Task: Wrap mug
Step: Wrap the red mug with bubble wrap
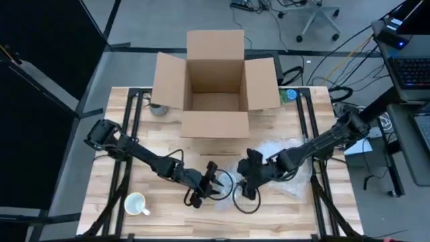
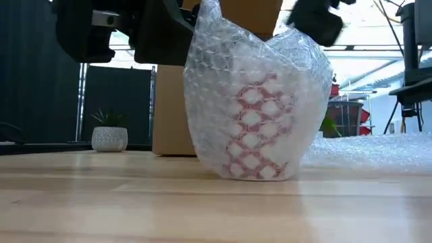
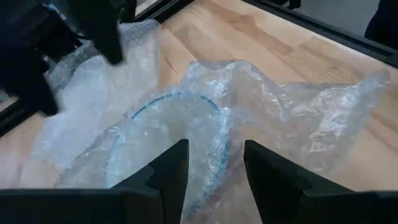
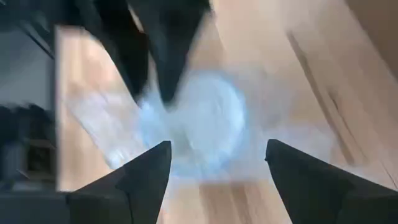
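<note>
A red-patterned mug [image 2: 255,128] stands upright on the wooden table [image 1: 168,215], with bubble wrap [image 2: 223,61] pulled up around it and rising past its rim. My left gripper [image 1: 213,180] comes down at the mug's left side and is open around the wrap at the rim. My right gripper [image 1: 243,183] hovers open just right of the mug; its wrist view is blurred and shows nothing between its fingers [image 4: 143,180]. My left gripper has bunched bubble wrap [image 3: 217,155] and the mug's rim line between its two fingers, one finger [image 3: 171,168] over the mug's mouth and the other outside the wall. The fingers slant down from the table's left. The mug stays standing on the table.
An open cardboard box [image 1: 215,87] stands at the far middle. A bare white mug [image 1: 136,204] sits near the front left. More bubble wrap [image 1: 289,161] lies spread under my right arm, and black cable loops are on my grippers.
</note>
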You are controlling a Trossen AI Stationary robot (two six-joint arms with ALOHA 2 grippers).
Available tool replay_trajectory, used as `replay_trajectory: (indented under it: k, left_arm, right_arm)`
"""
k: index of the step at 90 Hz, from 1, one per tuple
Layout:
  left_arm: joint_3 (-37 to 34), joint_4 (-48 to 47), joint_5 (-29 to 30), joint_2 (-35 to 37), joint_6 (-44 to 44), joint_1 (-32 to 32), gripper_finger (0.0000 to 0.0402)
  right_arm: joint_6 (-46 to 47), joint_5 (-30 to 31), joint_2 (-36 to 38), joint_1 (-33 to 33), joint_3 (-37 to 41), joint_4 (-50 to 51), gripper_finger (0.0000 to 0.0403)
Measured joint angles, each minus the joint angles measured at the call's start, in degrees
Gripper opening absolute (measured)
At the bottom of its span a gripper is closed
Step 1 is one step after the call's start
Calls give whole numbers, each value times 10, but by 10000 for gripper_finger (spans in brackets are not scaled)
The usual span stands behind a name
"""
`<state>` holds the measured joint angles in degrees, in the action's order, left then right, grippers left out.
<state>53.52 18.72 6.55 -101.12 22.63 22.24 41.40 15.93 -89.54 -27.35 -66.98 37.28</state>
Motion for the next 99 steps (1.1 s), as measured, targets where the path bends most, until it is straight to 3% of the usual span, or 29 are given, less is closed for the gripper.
replay_trajectory:
  k: [11,25,44,58,74,88,99]
  left_arm:
    - [0,7,1,0,1,1,143]
    - [5,25,26,0,3,1,143]
    - [31,10,111,35,5,11,143]
    - [31,-60,115,66,-15,24,143]
    - [30,-138,124,69,-118,34,143]
    - [8,-148,128,45,-186,30,143]
    - [6,-137,128,44,-193,30,143]
  right_arm:
    - [50,29,-12,-45,0,64,251]
    - [55,101,-51,-71,3,14,251]
    - [43,97,-119,-65,3,-16,251]
    - [31,94,-149,-58,4,-34,251]
    - [10,94,-147,-49,4,-54,251]
    - [-7,93,-134,-41,4,-61,251]
    - [-27,93,-133,-30,3,-70,251]
